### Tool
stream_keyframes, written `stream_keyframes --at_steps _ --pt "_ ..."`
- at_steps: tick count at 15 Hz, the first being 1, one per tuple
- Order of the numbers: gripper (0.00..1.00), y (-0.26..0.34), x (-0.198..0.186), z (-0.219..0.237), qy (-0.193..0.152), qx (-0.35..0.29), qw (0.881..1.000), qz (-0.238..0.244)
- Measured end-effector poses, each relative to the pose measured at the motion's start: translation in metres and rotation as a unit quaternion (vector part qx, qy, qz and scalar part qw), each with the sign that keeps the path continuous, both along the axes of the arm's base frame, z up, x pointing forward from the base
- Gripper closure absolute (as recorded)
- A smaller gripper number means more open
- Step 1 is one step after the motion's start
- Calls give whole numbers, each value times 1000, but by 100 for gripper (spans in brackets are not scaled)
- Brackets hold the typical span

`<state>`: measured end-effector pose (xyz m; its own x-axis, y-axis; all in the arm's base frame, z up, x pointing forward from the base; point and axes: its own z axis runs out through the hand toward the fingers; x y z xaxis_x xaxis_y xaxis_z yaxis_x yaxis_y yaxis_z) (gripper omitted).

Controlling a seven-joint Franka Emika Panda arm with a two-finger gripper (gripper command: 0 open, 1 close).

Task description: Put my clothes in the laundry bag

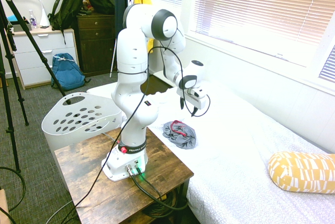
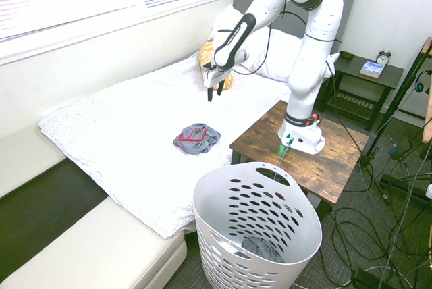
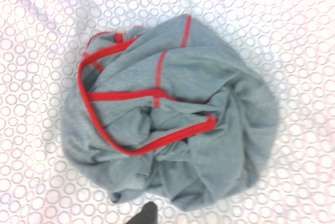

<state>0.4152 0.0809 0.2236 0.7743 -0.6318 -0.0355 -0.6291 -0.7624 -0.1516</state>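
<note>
The clothes (image 1: 179, 133) are a crumpled grey garment with red trim, lying on the white bedspread near the wooden side table (image 2: 196, 138); they fill the wrist view (image 3: 167, 114). My gripper (image 1: 188, 110) hangs in the air above them, pointing down, a little toward the window side (image 2: 212, 90). Its fingers stand open with nothing between them. The laundry bag (image 1: 78, 116), a white hamper with oval holes, stands on the floor by the table's end (image 2: 256, 221). Some grey fabric lies at its bottom.
The wooden side table (image 1: 162, 169) bearing the arm stands beside the bed, with the hamper at its end. A yellow patterned pillow (image 1: 301, 171) lies further along the bed (image 1: 246, 140). A blue backpack (image 1: 67, 71) and dressers sit by the far wall. A white bench (image 2: 88, 248) runs along the bed's foot.
</note>
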Motion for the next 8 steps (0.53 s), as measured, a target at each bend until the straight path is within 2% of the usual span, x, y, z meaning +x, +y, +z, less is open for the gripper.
stream_keyframes --at_steps 8 --pt "0 39 50 -176 63 8 998 -9"
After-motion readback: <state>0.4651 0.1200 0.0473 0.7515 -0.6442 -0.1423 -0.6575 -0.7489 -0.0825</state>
